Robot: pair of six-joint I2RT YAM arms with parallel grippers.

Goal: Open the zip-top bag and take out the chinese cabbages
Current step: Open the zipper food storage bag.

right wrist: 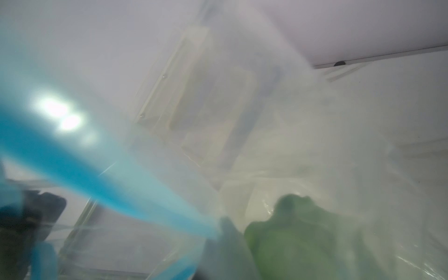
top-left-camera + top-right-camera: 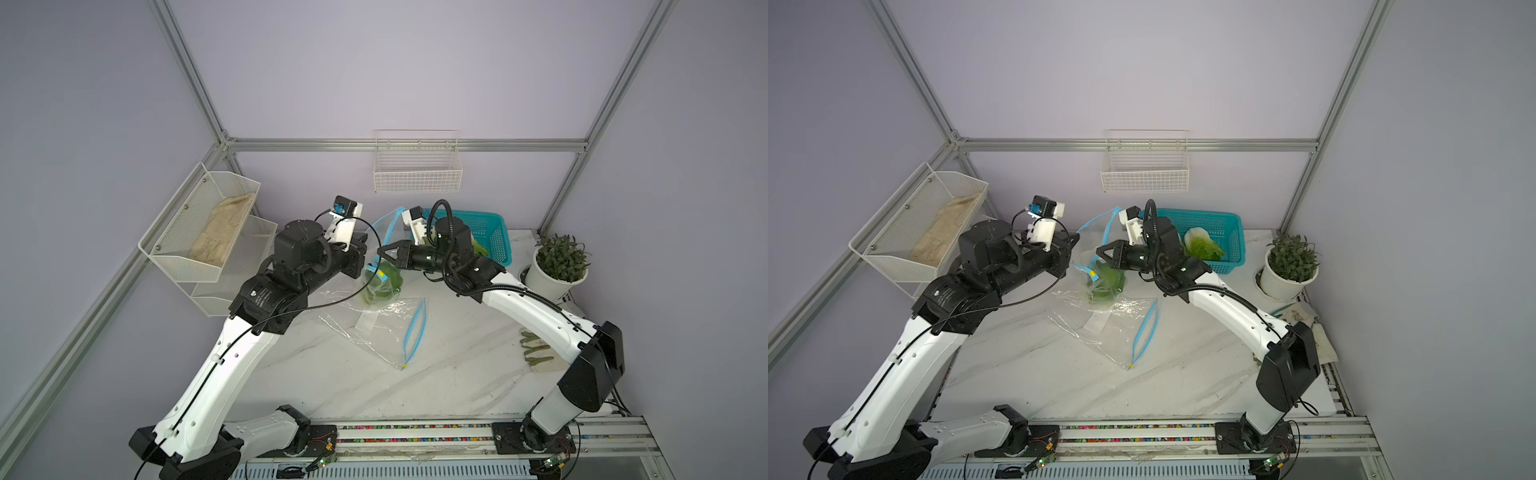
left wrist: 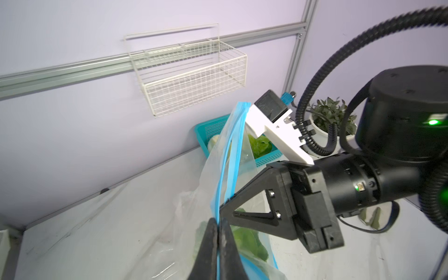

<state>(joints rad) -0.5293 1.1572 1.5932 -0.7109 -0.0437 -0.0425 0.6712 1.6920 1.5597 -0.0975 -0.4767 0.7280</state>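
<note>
**Bimanual station, left to right.**

- **Wire shelf** [image 2: 199, 232]: on the left wall, holding a tan bundle [image 2: 224, 232] too indistinct to identify.
- **Left tool** [image 3: 219, 221]: hidden behind its own wrist in both top views. The left wrist view shows its jaws pressed together on the blue zip strip [image 3: 231, 155] of the zip-top bag [image 3: 191, 213].
- **Zip-top bag:** held up over the middle of the rear edge of the surface [image 2: 332, 386]. A dark-green cabbage [image 2: 382, 286] sits low inside it, seen only through creased film.
- **Second clear bag** [image 2: 374, 328]: lies flat near the centre of the surface, its blue mouth gaping.
- **Right tool** [image 2: 380, 251]: jaws closed to a point on the same strip, just beside the left tool. Film veils the right wrist view, so only a blue band and a green blur can be made out.
- **Teal basket** [image 2: 1229, 232]: at the rear right corner, holding a light-green cabbage [image 2: 1202, 247] with a white base, partly behind the right arm. Whether a further head lies in the basket cannot be told.
- **Potted plant** [image 2: 557, 266]: at the right edge.
</note>
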